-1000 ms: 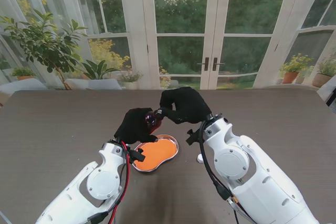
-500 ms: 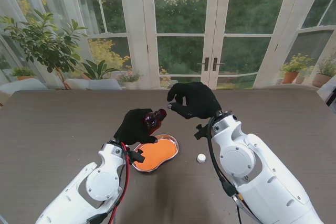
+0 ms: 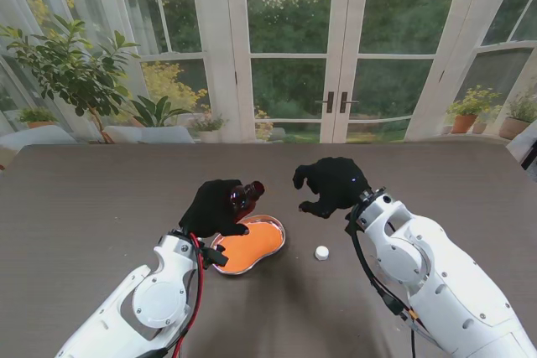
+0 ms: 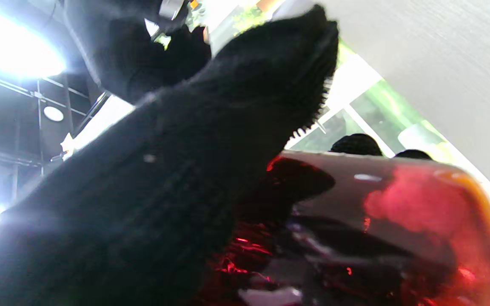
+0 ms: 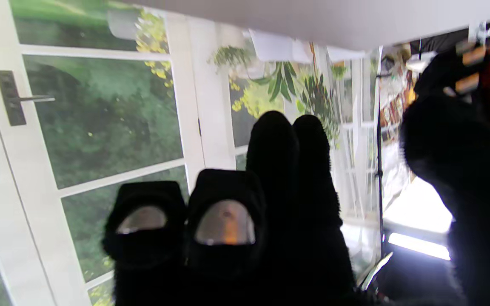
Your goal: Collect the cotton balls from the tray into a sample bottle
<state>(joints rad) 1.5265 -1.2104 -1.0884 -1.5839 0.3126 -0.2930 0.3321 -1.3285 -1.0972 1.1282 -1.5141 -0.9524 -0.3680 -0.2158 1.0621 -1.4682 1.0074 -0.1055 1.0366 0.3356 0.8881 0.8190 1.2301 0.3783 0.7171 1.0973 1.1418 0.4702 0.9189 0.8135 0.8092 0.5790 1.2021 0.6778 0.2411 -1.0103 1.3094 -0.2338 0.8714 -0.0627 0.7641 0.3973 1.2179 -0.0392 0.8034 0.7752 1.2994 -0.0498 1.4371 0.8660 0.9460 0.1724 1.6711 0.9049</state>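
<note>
So the left hand (image 3: 216,207) is wrapped around the dark amber sample bottle (image 3: 244,194), tilted with its open mouth sticking out past the fingertips toward the right hand. In the left wrist view the bottle (image 4: 381,229) fills the frame just under the gloved fingers (image 4: 211,140), pressed right against them.

The orange tray (image 3: 248,245) sits just beside that hand, on the side nearer to me. Can't make out any cotton balls in it.

The right hand (image 3: 331,184) is apart from the bottle, holding nothing, fingers loosely curled and spread. A small white cap (image 3: 321,252) lies on the table (image 3: 101,207) near it, closer to me, untouched.
</note>
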